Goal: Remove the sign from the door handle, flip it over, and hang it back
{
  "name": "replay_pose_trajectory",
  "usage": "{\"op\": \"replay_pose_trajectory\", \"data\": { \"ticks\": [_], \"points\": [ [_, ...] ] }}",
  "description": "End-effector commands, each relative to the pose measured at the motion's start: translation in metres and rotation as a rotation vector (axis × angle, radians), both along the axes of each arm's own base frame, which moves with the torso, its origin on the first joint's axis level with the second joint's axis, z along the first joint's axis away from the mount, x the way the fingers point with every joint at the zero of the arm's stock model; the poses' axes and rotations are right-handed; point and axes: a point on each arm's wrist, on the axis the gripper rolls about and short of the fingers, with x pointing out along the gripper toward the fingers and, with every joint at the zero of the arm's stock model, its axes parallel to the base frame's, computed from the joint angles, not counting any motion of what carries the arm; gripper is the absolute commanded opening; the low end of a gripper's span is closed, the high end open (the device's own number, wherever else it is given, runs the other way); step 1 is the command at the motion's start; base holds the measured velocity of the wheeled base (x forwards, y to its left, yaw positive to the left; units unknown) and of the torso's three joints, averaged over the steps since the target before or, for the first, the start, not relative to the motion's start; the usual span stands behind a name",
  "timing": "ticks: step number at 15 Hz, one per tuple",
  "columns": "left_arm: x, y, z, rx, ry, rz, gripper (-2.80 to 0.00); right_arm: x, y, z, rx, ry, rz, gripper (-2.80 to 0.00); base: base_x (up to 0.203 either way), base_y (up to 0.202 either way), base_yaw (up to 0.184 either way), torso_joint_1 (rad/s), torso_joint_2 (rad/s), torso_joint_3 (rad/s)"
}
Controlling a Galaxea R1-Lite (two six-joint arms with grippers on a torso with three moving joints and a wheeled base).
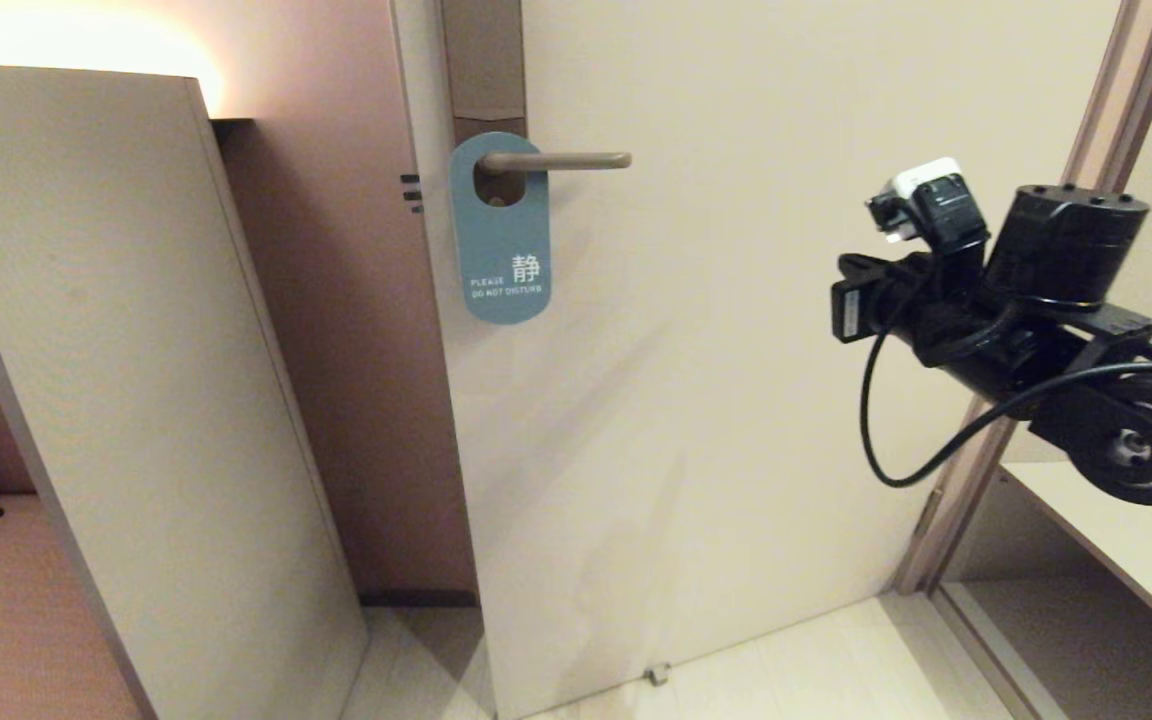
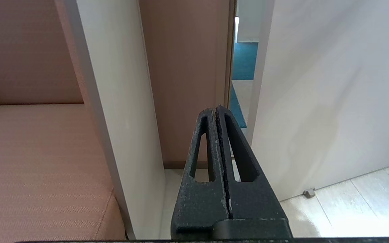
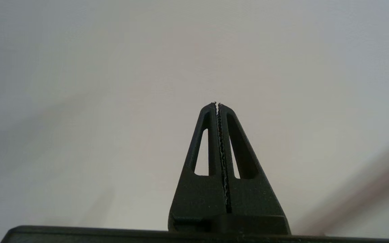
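The sign [image 1: 502,250] hangs on the door handle [image 1: 561,160] with its teal-blue face out, showing white "Please do not disturb" lettering. The handle is a horizontal metal lever on a tall grey-brown plate [image 1: 483,60]. My right arm [image 1: 996,300] is raised at the right, well to the right of the sign and a little lower than the handle. My right gripper [image 3: 216,104] is shut and empty, facing the plain door surface. My left gripper [image 2: 214,108] is shut and empty, low down, out of the head view, pointing at the gap beside the door edge.
A tall beige panel [image 1: 136,380] stands left of the door, with a cushioned bench [image 2: 35,162] beside it. A small door stop [image 1: 656,674] sits on the floor. A door frame [image 1: 1086,180] and a shelf [image 1: 1116,520] are at the right.
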Motion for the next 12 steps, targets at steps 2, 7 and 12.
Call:
{"op": "replay_pose_trajectory", "data": {
  "ticks": [2, 7, 12],
  "points": [
    [0.0, 0.0, 0.0, -0.001, 0.001, 0.001, -2.8, -0.03, -0.043, 0.014, -0.01, -0.034, -0.124, -2.8, 0.0, 0.0, 0.0, 0.0, 0.0, 0.0],
    [0.0, 0.0, 0.0, -0.001, 0.001, 0.002, -2.8, -0.077, -0.099, 0.01, -0.026, -0.016, -0.327, -2.8, 0.0, 0.0, 0.0, 0.0, 0.0, 0.0],
    [0.0, 0.0, 0.0, -0.001, 0.001, 0.001, -2.8, -0.128, -0.12, 0.009, -0.022, -0.045, -0.429, -2.8, 0.0, 0.0, 0.0, 0.0, 0.0, 0.0]
  ]
}}
